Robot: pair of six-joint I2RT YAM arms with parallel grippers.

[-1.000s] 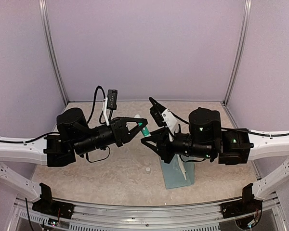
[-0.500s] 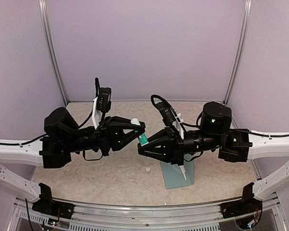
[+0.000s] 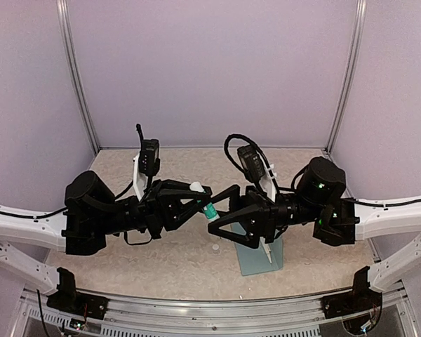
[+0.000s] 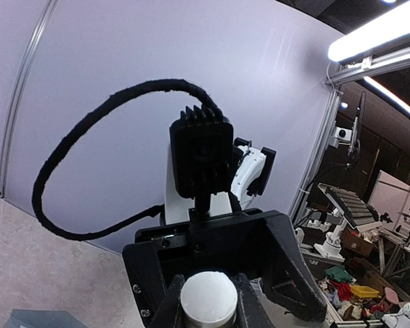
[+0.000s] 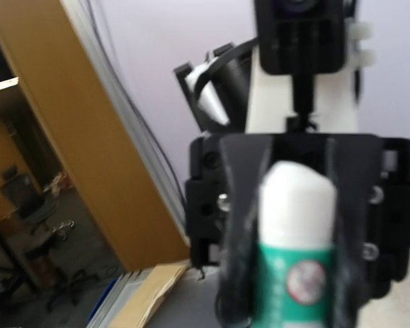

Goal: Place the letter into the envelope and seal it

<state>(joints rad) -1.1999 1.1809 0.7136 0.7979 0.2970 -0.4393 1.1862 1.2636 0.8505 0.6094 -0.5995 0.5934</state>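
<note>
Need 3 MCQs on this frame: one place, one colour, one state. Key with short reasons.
1. Where is the envelope?
A. flat on the table, under the right arm
B. leaning on the back wall
C. held in the air

2. What colour is the glue stick label?
A. red
B. green
C. yellow

3. The left gripper is:
A. open and empty
B. shut on a sheet of paper
C. shut on the glue stick

Key:
1 A, the top view shows it lying on the table below that arm.
2 B, the right wrist view shows a green band under the white end.
3 C, the left wrist view shows the stick's white end between its fingers.
</note>
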